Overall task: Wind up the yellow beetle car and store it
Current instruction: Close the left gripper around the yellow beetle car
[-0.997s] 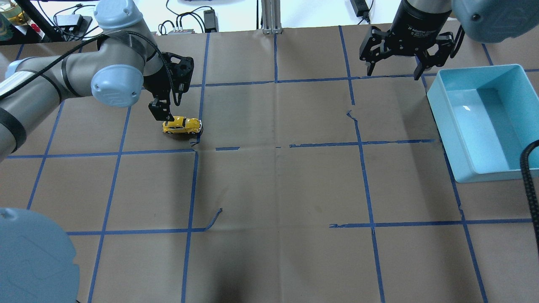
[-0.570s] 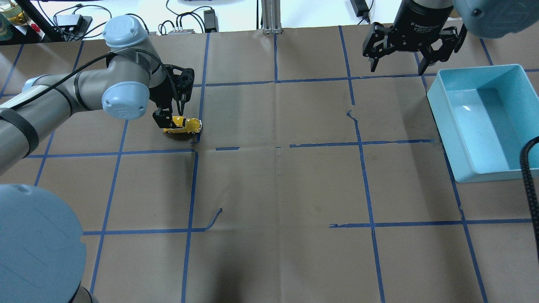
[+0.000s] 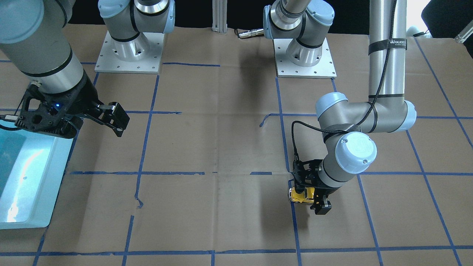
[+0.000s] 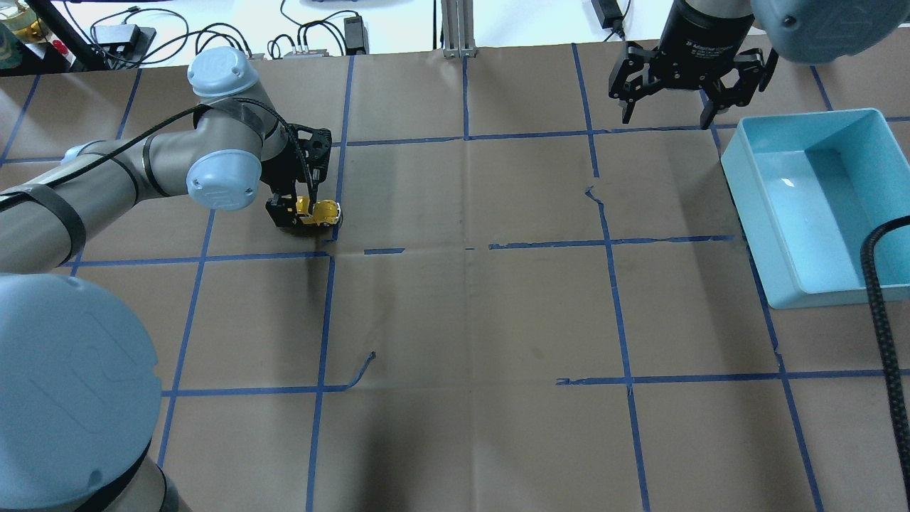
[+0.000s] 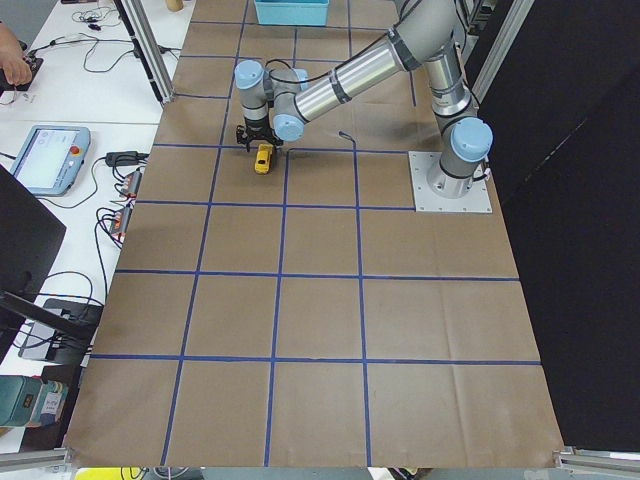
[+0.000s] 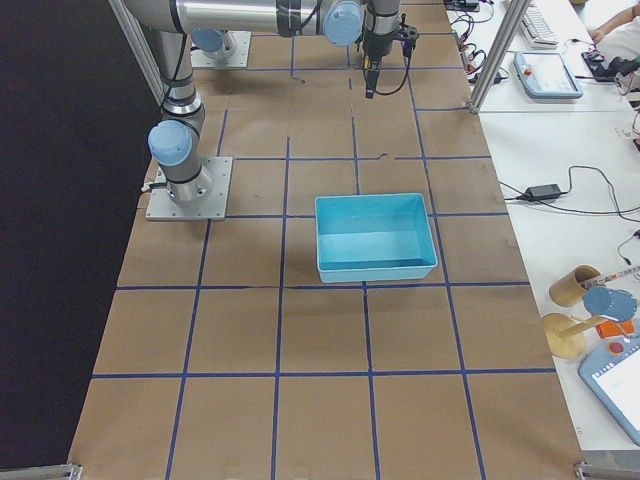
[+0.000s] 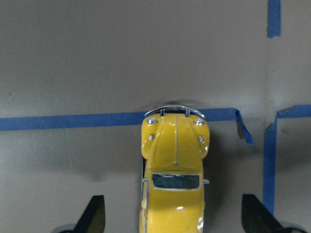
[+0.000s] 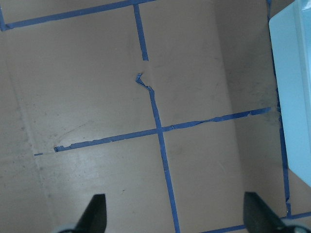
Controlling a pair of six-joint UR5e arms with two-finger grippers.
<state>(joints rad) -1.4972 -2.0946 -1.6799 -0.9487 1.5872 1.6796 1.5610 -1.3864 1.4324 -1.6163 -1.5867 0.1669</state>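
Front-facing view: the yellow beetle car (image 3: 300, 194) is sitting on the papered table (image 3: 221, 147), with the left gripper (image 3: 311, 199) just above it.

Overhead view: the right gripper (image 4: 666, 114) is hanging empty, fingers spread, near the blue bin (image 4: 839, 299) and well apart from the car.

Left wrist view: both fingers are standing apart, clear of the car's flanks.

Handling, as judged: the car is looking light, rigid and glossy, so probably slippery. Clamp low across the door sides, keeping the wheels down for winding.
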